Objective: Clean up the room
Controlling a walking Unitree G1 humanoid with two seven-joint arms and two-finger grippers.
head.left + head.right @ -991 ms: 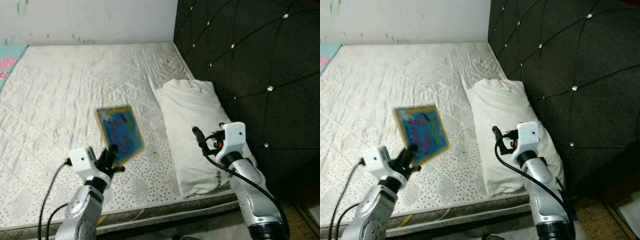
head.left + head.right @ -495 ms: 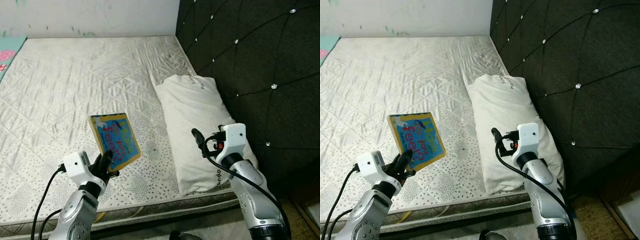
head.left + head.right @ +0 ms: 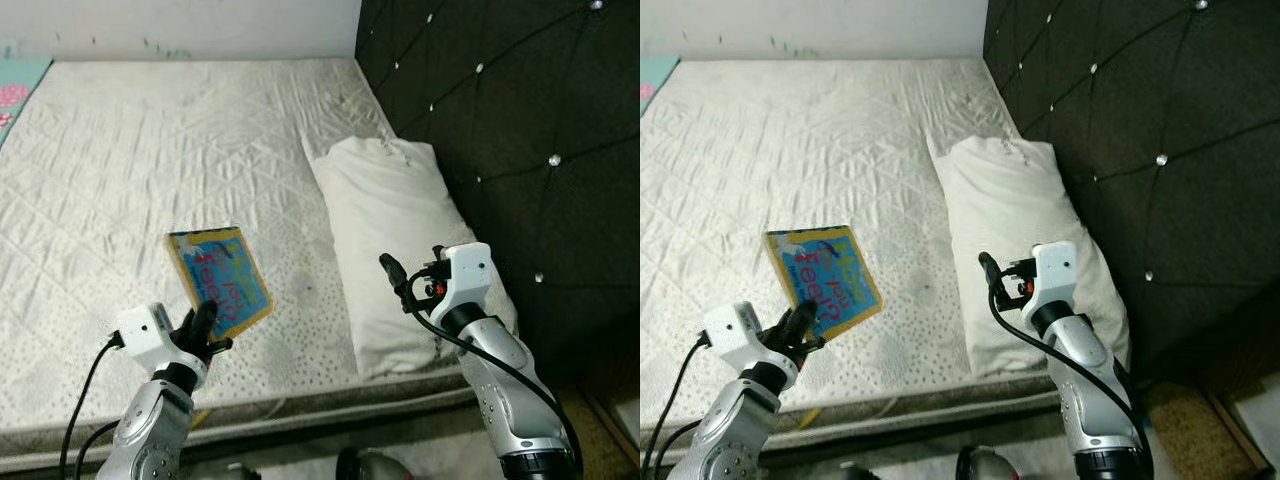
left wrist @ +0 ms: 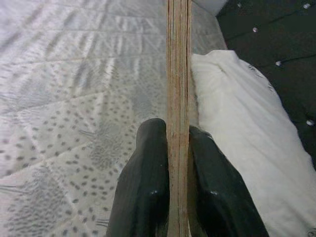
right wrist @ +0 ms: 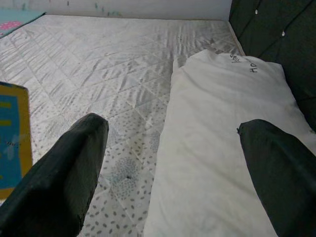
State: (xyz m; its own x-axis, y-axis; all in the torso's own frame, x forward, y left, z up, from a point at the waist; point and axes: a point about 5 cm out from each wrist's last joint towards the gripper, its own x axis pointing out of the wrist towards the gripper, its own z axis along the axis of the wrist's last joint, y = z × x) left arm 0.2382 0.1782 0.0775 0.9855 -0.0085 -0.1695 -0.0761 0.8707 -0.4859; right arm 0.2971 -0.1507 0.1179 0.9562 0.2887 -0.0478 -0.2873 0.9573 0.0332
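Even, soft indoor light falling on the mattress (image 3: 150,150), headboard (image 3: 520,120) staying dark with studs glinting, head views slightly blurred, fingers (image 5: 59,173) blurring close to the wrist cameras

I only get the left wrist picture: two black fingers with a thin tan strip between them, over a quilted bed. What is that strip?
Observer: It is the edge of a picture book with a blue cover and yellow border, clamped in the left gripper.
Operator: Is the book lying on the bed?
Observer: I cannot tell if its far end touches; it is held tilted over the front part of the mattress.
Operator: The white thing beside it?
Observer: A pillow lying along a dark tufted headboard.
Operator: And the other arm?
Observer: The right gripper hovers open over the pillow's near end, holding nothing.
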